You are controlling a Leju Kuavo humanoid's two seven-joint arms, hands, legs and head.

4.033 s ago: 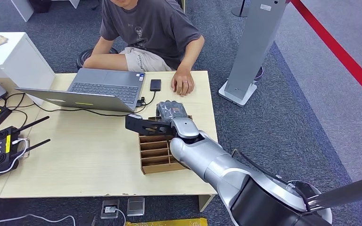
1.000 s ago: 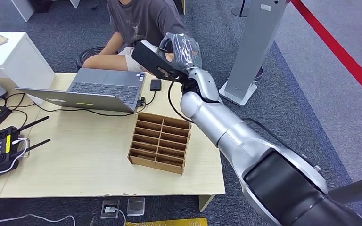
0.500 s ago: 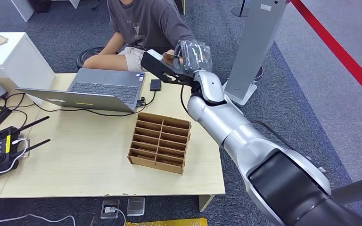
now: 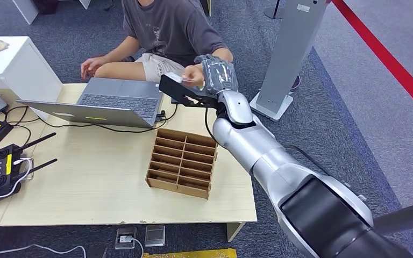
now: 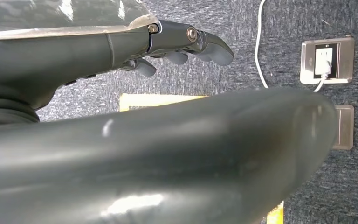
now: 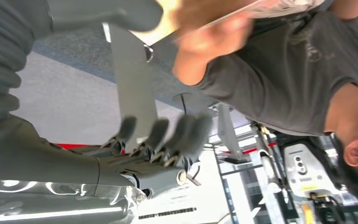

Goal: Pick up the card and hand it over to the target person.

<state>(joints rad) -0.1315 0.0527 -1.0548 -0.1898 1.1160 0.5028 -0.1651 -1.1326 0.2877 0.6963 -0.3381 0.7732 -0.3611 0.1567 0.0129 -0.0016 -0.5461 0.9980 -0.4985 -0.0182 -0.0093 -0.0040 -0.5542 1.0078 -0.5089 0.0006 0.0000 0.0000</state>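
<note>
Right robot hand (image 4: pixel 215 75), raised on its extended arm beyond the far tabletop (image 4: pixel 102 177) edge, at the seated person's level. Its fingers (image 6: pixel 168 135) appear spread with nothing between them in the right wrist view, though motion blur leaves this uncertain. The card (image 4: pixel 175 78), pale and thin, lies just beside the robot hand, pinched in the person's hand (image 4: pixel 193 75); whether the robot hand touches it cannot be told. The arm is held high and forward so that the card reaches the person without a stretch. Below the robot hand, on the tabletop, stands the slotted wooden card rack (image 4: pixel 182 162), with a laptop (image 4: pixel 113 102) beside it. The left robot hand (image 5: pixel 177 44) hangs over the floor, fingers loosely extended, holding nothing.
</note>
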